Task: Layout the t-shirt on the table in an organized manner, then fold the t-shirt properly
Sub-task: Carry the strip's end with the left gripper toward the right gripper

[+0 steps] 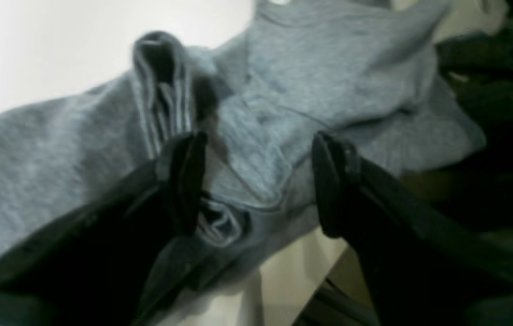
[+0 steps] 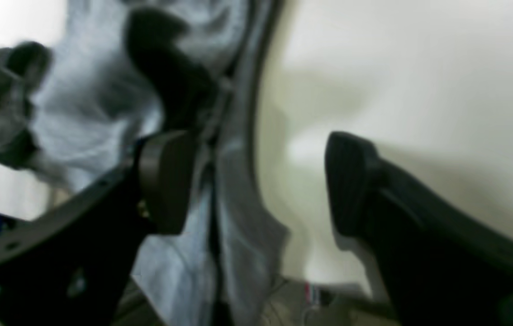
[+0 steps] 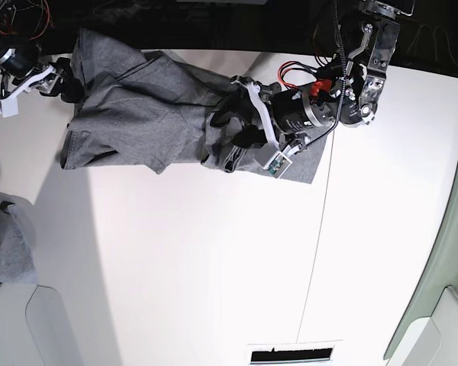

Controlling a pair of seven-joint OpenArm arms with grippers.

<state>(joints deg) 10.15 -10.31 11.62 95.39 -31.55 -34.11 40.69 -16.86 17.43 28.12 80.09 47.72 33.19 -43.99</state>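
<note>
- At the far left edge of the overhead view a small bundle of grey cloth [image 3: 11,248] lies beside the white worktop [image 3: 198,267], well apart from both claws.
- Up in the left corner of that view, the right claw [image 3: 67,89] sits at the edge of the grey t-shirt [image 3: 149,114]. Its wrist view shows the jaws spread wide and released: one finger [image 2: 166,181] against the shirt's hem, the other over bare worktop, nothing pinched between them.
- The t-shirt stretches across the back of the worktop between the two claws, rumpled and partly folded over itself, with one sleeve pointing toward the front edge.
- Toward the right of the shirt, the left claw [image 3: 233,130] rests over the cloth. Its wrist view shows the jaws partly open and released, with folds and a stitched seam of the shirt lying loose between the fingers.
- Just right of the left claw, a thin dark seam line [image 3: 317,244] runs down the worktop.
</note>
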